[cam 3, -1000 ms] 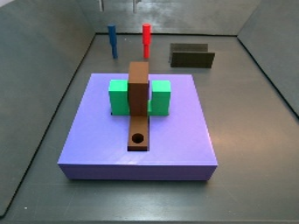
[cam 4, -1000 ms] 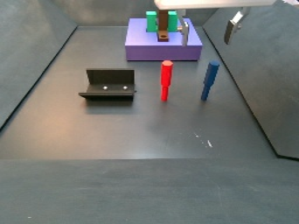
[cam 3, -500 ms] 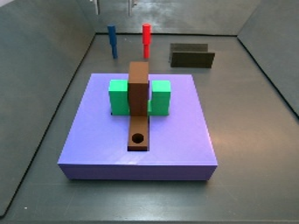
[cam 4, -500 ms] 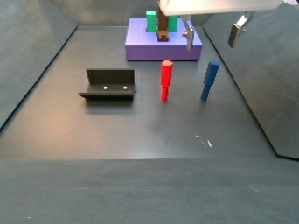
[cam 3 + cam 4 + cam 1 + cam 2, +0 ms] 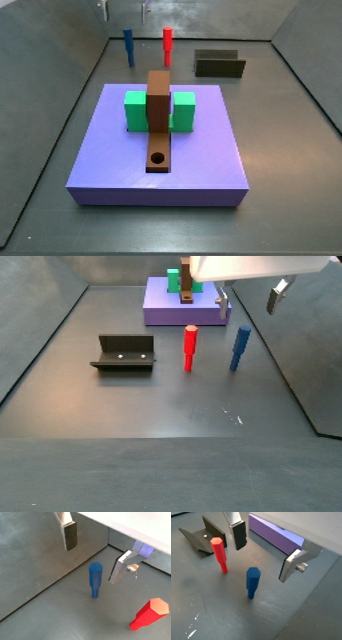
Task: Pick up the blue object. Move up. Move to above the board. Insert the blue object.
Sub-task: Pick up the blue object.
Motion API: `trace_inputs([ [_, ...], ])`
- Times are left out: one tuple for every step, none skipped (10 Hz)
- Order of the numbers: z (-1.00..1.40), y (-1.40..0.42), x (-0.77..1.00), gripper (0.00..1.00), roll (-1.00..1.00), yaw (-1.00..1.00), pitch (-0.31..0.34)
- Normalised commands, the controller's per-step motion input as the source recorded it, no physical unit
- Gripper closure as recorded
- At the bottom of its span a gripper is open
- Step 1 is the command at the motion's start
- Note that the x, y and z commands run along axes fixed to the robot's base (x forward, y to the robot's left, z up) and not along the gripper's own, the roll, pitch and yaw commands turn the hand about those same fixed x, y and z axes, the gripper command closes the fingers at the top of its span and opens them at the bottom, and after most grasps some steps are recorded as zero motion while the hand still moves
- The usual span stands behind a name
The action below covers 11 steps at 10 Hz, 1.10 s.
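Note:
The blue object (image 5: 241, 348) is a short blue peg standing upright on the floor beside a red peg (image 5: 190, 348); it shows in both side views (image 5: 128, 45) and both wrist views (image 5: 95, 579) (image 5: 252, 582). My gripper (image 5: 251, 298) hangs open and empty above it, fingers apart, one on either side of it and well above its top, as seen in both wrist views (image 5: 95, 551) (image 5: 264, 549). The board (image 5: 159, 120) is a brown plank with a round hole at its near end. It passes through a green block (image 5: 138, 110) on the purple slab (image 5: 160, 165).
The red peg (image 5: 220, 554) stands close beside the blue one. The dark fixture (image 5: 123, 353) stands on the floor, to the red peg's other side. Grey walls enclose the floor.
My gripper has shifted a little away from the purple slab and toward the spot above the blue peg. Its fingers stay open. The pegs and board have not moved.

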Motion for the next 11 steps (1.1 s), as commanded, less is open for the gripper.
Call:
trace_inputs([
  [-0.19, 0.0, 0.12, 0.0, 0.06, 0.0, 0.0],
  [-0.17, 0.07, 0.19, 0.0, 0.04, 0.0, 0.0],
  [-0.26, 0.06, 0.11, 0.0, 0.04, 0.0, 0.0],
  [-0.32, 0.01, 0.0, 0.0, 0.05, 0.0, 0.0],
  [-0.34, 0.07, 0.0, 0.0, 0.1, 0.0, 0.0],
  [-0.32, 0.11, -0.06, 0.0, 0.09, 0.0, 0.0],
  [-0.29, 0.15, -0.03, 0.0, 0.07, 0.01, 0.0],
  [-0.29, 0.19, -0.1, 0.0, 0.08, 0.0, 0.0],
  [-0.21, 0.21, -0.35, 0.0, 0.05, 0.0, 0.0],
  [-0.11, 0.09, -0.42, 0.0, 0.0, 0.0, 0.0],
  [-0.03, 0.0, -0.25, 0.0, 0.0, 0.0, 0.0],
])
